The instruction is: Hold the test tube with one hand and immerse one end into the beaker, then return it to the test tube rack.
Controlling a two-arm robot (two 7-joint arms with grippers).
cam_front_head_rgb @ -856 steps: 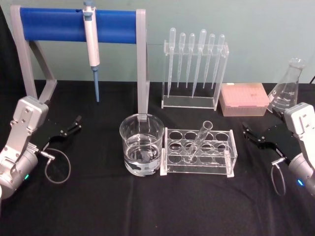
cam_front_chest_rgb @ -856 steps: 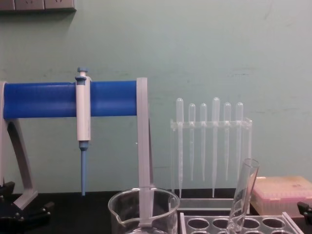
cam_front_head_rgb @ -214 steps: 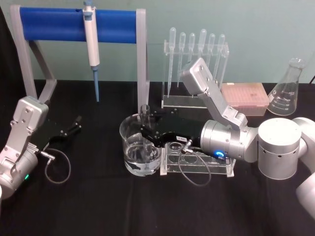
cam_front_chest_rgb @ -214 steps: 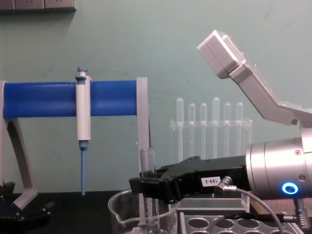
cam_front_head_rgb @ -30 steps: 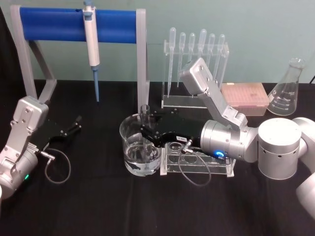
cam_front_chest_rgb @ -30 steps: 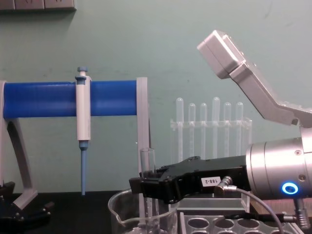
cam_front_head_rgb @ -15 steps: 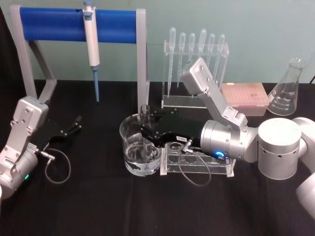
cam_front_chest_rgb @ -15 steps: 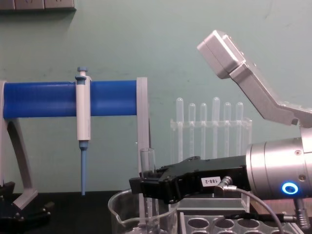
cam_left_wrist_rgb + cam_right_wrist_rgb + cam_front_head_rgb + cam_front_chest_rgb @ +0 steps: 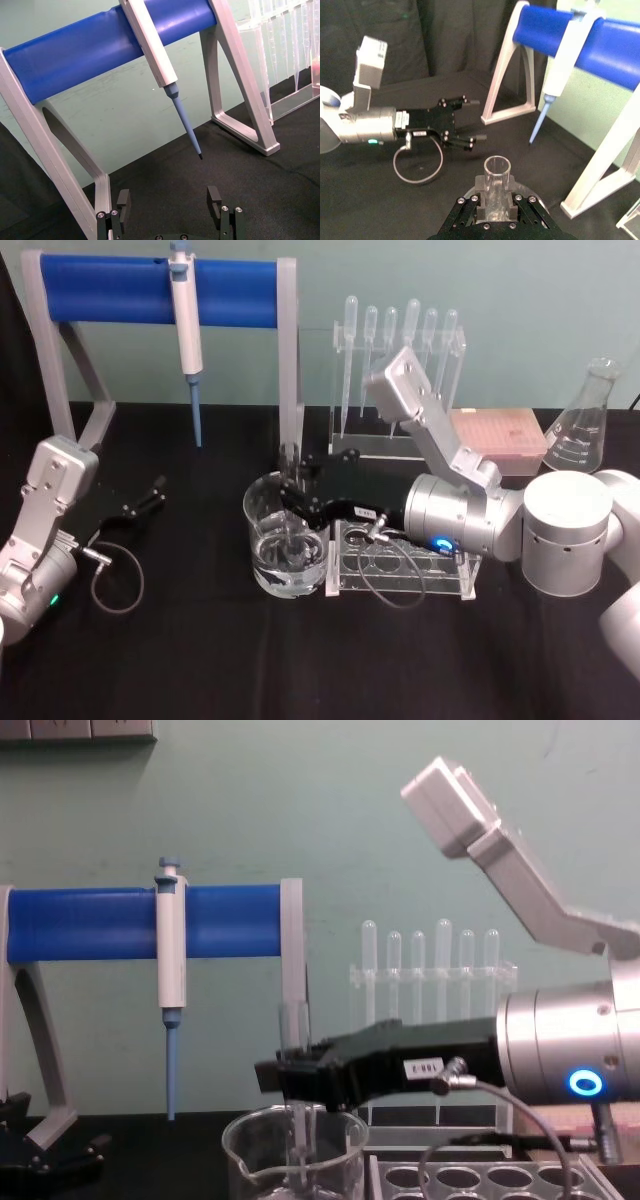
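My right gripper (image 9: 294, 496) is shut on the clear test tube (image 9: 291, 462) and holds it upright over the beaker (image 9: 262, 540), which holds some water. In the chest view the gripper (image 9: 290, 1080) grips the test tube (image 9: 294, 1020) above its middle, and the lower end reaches down inside the beaker (image 9: 248, 1160). The right wrist view looks down on the open rim of the test tube (image 9: 497, 166) between the black fingers (image 9: 470, 201). My left gripper (image 9: 140, 503) stays parked open at the table's left, also seen as (image 9: 169, 197).
A blue-barred stand (image 9: 150, 288) with a white-and-blue pipette (image 9: 185, 315) rises behind the beaker. A clear tube rack (image 9: 440, 560) sits right of the beaker, under my right arm. A dropper rack (image 9: 395, 380), pink box (image 9: 495, 440) and flask (image 9: 585, 420) stand at the back right.
My right gripper has risen a little with the test tube, lifting it higher in the beaker. The left arm has not moved.
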